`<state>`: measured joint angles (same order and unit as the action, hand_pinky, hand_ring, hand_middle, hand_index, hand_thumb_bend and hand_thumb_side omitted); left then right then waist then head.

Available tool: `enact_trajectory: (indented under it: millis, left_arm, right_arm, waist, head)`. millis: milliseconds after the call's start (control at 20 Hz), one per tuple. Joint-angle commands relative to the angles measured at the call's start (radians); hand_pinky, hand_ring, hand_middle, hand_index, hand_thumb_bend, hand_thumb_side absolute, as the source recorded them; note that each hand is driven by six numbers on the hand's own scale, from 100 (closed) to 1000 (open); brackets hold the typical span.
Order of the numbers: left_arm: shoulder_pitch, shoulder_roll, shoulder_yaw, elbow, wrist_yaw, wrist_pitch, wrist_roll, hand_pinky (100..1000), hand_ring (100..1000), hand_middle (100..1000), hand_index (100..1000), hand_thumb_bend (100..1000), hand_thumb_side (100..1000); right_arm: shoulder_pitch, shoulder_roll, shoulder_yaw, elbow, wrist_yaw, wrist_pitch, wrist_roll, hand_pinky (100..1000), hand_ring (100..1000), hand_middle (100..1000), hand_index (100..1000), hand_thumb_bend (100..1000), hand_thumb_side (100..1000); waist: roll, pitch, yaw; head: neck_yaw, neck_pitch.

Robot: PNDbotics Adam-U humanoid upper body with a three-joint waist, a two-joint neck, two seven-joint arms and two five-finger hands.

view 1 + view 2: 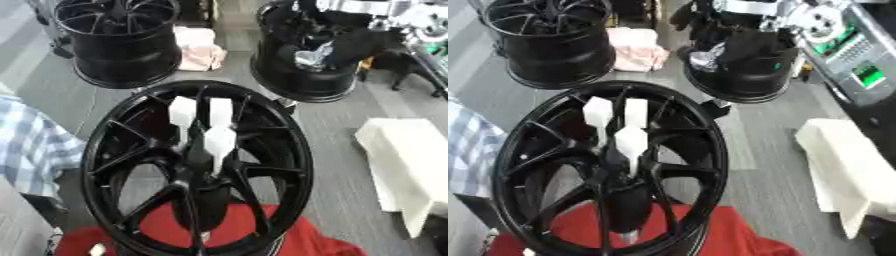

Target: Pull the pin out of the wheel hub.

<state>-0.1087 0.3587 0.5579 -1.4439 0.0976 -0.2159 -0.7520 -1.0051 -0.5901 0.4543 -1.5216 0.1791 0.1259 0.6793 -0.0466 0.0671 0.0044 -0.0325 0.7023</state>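
2 spare black rims (118, 42) behind, pink cloth (201, 47) between, white draped cloth (407, 165) right.

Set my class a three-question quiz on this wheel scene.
1. True or false: the near wheel stands over a red cloth.
2. How many black wheels show? A two, B three, C five.
3. Fill in: the white pieces sit at the near wheel's ____.
Key: 1 true; 2 B; 3 hub.
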Motion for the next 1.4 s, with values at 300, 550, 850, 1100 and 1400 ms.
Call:
enact_trajectory:
  millis: [300, 550, 850, 1100, 1400]
  left_arm:
    - [-0.021, -0.003, -0.007, -0.036, -0.001, 0.015, -0.017, 609, 575, 604, 782, 457, 555]
    - [-0.019, -0.016, -0.007, -0.039, -0.008, 0.023, -0.023, 608, 575, 604, 782, 457, 555]
    - [-0.02, -0.02, -0.007, -0.039, -0.011, 0.026, -0.023, 607, 575, 604, 783, 458, 556]
    - [-0.02, -0.025, -0.008, -0.039, -0.014, 0.028, -0.026, 607, 576, 604, 783, 457, 556]
    - [-0.019, -0.029, -0.007, -0.041, -0.016, 0.031, -0.026, 606, 576, 604, 783, 455, 557]
  right_arm:
    - [-0.082, 0.188, 0.008, 0.221, 0.156, -0.066, 0.072, 839, 874, 900, 946, 211, 507]
    - [-0.085, 0.249, -0.005, 0.332, 0.232, -0.104, 0.075, 841, 879, 899, 952, 227, 512]
    - [-0.086, 0.28, -0.018, 0.395, 0.326, -0.135, 0.103, 851, 901, 913, 957, 264, 512]
    - [-0.088, 0.295, -0.026, 0.423, 0.388, -0.155, 0.128, 845, 892, 904, 956, 267, 511]
    - [-0.082, 0.312, -0.031, 0.459, 0.448, -0.17, 0.169, 835, 874, 877, 944, 272, 505]
  waist:
    - [0.006, -0.014, 0.016]
    - [0.007, -0.011, 0.024]
    - [0.008, -0.011, 0.026]
    - [0.008, -0.012, 0.027]
    - [0.008, -0.012, 0.031]
  head:
    - [-0.019, -0.009]
    - [-0.027, -0.012]
    - [-0.03, -0.013]
    - [-0.033, -0.012]
    - [-0.034, -0.011]
